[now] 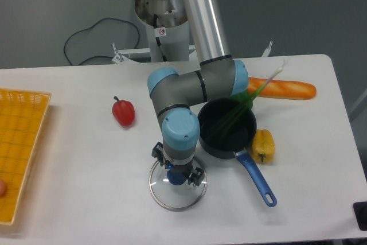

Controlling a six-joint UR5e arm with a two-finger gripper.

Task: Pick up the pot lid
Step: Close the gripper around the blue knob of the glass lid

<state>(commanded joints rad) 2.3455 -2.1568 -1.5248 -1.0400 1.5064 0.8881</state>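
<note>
A clear glass pot lid [178, 190] with a metal rim lies flat on the white table near the front edge. My gripper [177, 180] points straight down over the lid's centre, where a blue knob shows between the fingers. The fingertips are open on either side of the knob, not closed on it. The lid rests on the table. A dark blue pot [227, 128] with a blue handle [257, 179] stands just to the right of the arm, with a green leek [252, 97] lying across it.
A red pepper [123, 111] lies left of the arm. A yellow pepper [264, 144] sits beside the pot's handle. A baguette [287, 89] lies at the back right. A yellow basket [17, 147] occupies the left edge. A black cable [94, 32] runs behind the table.
</note>
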